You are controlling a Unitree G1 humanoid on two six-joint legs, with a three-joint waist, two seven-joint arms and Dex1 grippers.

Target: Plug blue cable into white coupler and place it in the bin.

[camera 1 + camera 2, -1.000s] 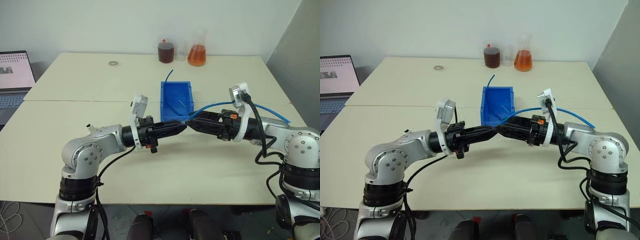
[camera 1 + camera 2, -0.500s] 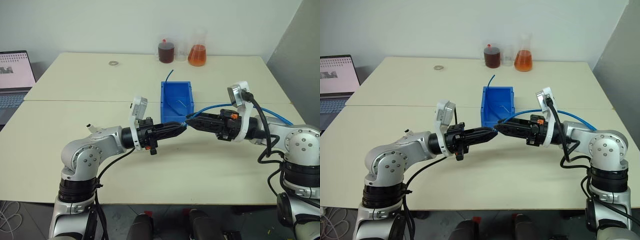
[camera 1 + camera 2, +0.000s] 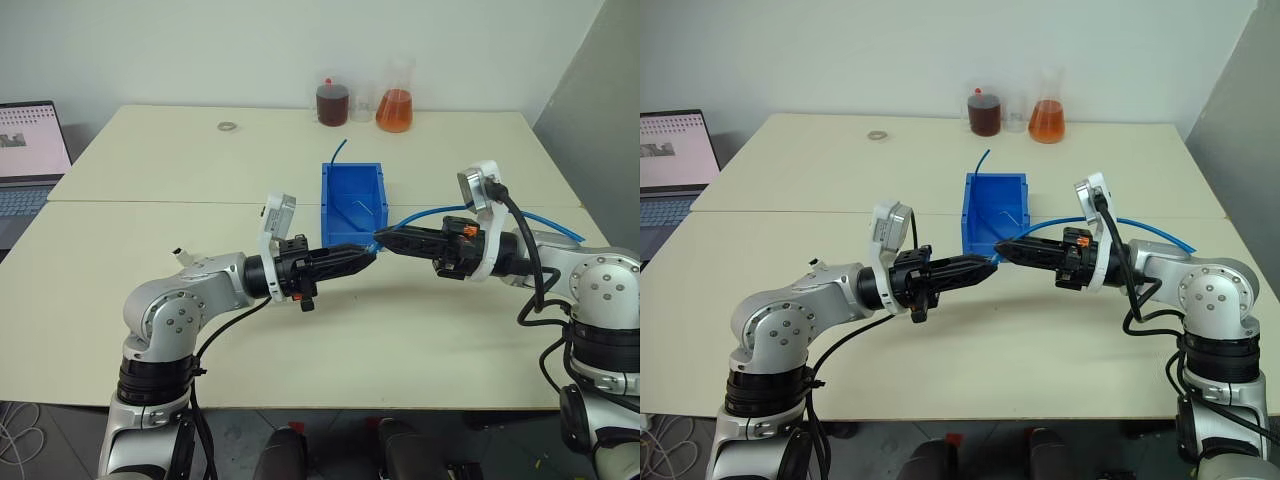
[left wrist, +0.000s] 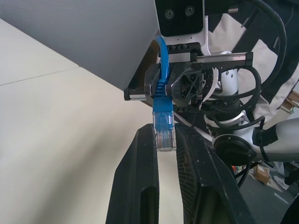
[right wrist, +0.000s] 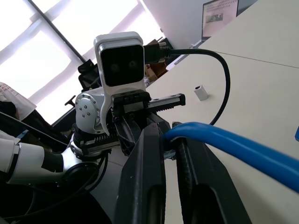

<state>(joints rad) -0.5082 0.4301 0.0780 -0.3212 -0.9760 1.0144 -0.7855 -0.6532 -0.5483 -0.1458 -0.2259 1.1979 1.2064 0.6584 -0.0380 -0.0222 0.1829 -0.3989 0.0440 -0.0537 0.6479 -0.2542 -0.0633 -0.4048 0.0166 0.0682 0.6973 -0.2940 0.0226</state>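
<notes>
The blue cable [image 3: 432, 211] runs in from the table's right edge to the space between my two grippers, in front of the bin [image 3: 340, 228]. My left gripper [image 4: 164, 136] is shut on its clear plug [image 4: 164, 127]. My right gripper [image 5: 171, 140] faces it, shut on the blue cable [image 5: 233, 145] just behind the plug. Both grippers are level above the table, tips nearly touching [image 3: 374, 245]. The white coupler [image 3: 178, 253] lies on the table beside my left forearm, apart from both grippers; it also shows as a small white block [image 5: 200, 92].
A short darker blue cable stub [image 3: 340, 150] sticks up from the bin's far end. Two flasks, brown [image 3: 332, 103] and orange [image 3: 394, 108], stand at the back edge. A small ring [image 3: 226, 126] lies back left. A laptop [image 3: 25, 150] sits off the table's left.
My right gripper's fingers have closed onto the cable behind the plug. Both hands stayed where they were, and the left gripper kept its hold.
</notes>
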